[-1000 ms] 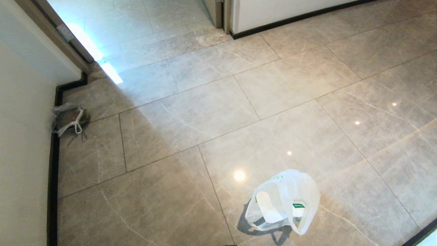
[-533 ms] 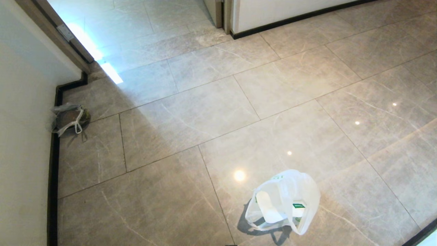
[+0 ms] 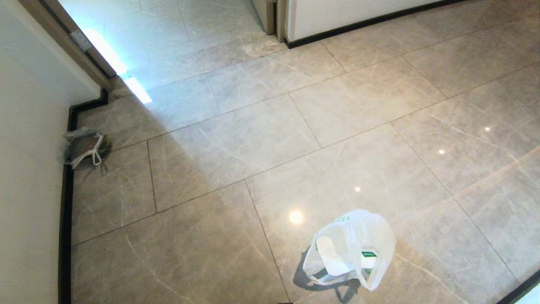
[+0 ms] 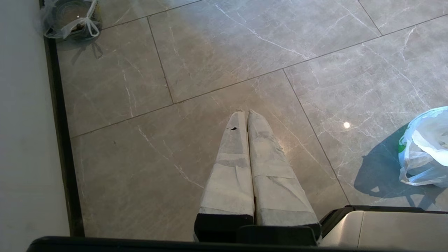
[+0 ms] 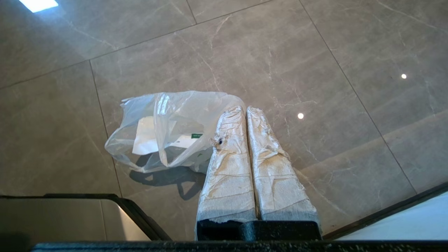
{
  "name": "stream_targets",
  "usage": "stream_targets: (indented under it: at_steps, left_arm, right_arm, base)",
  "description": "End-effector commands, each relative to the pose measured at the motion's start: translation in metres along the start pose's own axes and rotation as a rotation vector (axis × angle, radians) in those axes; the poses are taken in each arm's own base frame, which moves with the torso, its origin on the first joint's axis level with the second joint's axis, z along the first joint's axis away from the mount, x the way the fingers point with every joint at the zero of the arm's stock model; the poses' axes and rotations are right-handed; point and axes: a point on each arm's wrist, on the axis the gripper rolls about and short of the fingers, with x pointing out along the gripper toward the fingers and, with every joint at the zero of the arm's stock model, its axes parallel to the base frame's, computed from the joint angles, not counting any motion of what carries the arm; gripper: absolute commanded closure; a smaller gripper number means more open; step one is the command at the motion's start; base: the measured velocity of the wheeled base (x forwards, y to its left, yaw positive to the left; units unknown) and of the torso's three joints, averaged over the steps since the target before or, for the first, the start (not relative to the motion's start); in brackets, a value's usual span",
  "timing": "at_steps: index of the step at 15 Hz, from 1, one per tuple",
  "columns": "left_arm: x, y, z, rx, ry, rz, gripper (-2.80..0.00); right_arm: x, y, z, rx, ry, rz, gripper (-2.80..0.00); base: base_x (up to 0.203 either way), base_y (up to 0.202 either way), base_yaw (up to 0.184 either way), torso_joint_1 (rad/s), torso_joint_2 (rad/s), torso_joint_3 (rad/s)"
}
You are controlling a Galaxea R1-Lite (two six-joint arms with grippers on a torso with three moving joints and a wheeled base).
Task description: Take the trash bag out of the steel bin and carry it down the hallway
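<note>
Nothing moved; trash bag (image 3: 352,249) holds white packets (image 3: 331,255).

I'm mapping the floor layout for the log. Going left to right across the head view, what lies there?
White wall → dark baseboard → small greyish see-through bag with a white tie, against the baseboard → bare floor tiles → the trash bag, lying on the floor near the view's lower edge.

Each end effector, left (image 4: 247,112) and right (image 5: 245,109), has two long tapering fingers wrapped in creased, grubby white tape on a black base, with a small dark tear in one wrapping.
</note>
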Motion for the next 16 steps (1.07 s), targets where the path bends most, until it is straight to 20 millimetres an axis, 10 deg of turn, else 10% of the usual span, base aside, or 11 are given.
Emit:
stream_targets:
  at_steps: [1, 16]
  left_arm:
    - [0.0000, 0.0000, 0.0000, 0.000, 0.000, 0.001, 0.00]
    - [0.0000, 0.0000, 0.0000, -0.017, 0.000, 0.000, 0.00]
  right_arm:
    - [0.0004, 0.0000, 0.0002, 0.008, -0.002, 0.000, 0.00]
    - [0.0006, 0.0000, -0.0003, 0.006, -0.002, -0.002, 0.00]
  base:
    - [0.000, 0.000, 0.000, 0.000, 0.00, 0.000]
    - [0.000, 0.000, 0.000, 0.000, 0.00, 0.000]
